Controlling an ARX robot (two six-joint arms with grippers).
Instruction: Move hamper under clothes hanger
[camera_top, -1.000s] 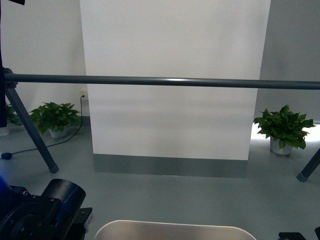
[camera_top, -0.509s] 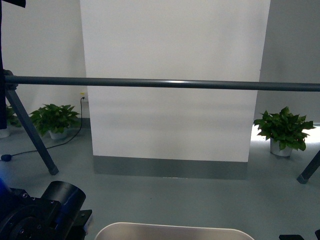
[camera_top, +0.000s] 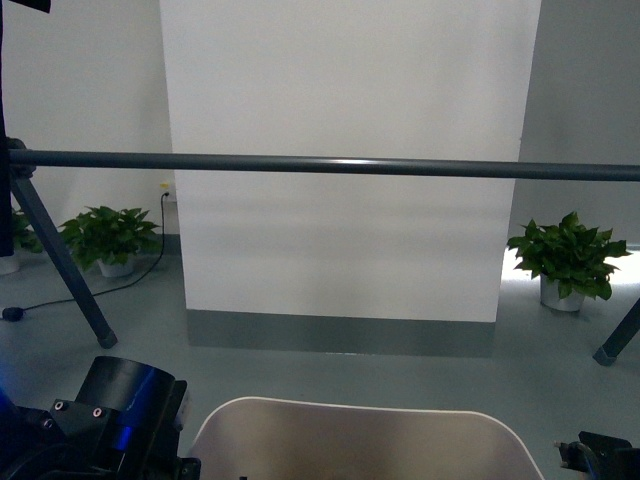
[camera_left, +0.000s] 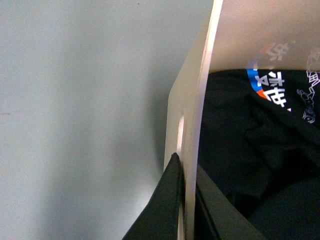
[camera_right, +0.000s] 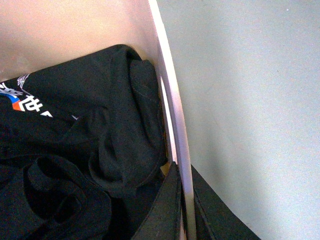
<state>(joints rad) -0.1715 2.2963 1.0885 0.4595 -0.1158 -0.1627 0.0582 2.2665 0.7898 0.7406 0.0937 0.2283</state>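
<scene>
On the left side, the left gripper (camera_left: 187, 167) is clenched on the side wall of the hamper (camera_top: 360, 440). One dark finger (camera_left: 161, 212) lies against the outside, close to the slot handle, and the other goes down inside, so the thin beige wall runs straight between the jaws. I think this pinch is chosen because the rim is the only firm edge that the arm can take from above.

Between the two arms, the hamper sits low and close to the robot, and only its rounded far rim shows in the front view. A black T-shirt (camera_left: 260, 150) is crumpled inside it. Beyond it, the long bar of the clothes hanger (camera_top: 330, 164) crosses the room at a higher level, and its splayed legs stand on the grey floor (camera_top: 400, 375) at both edges. As I judge, the hamper is still short of the bar and not yet below it.

On the right side, the right gripper (camera_right: 181, 172) grasps the opposite wall in the same manner, one finger in and one out. Holding both walls should let the bin go forward without turning.
</scene>
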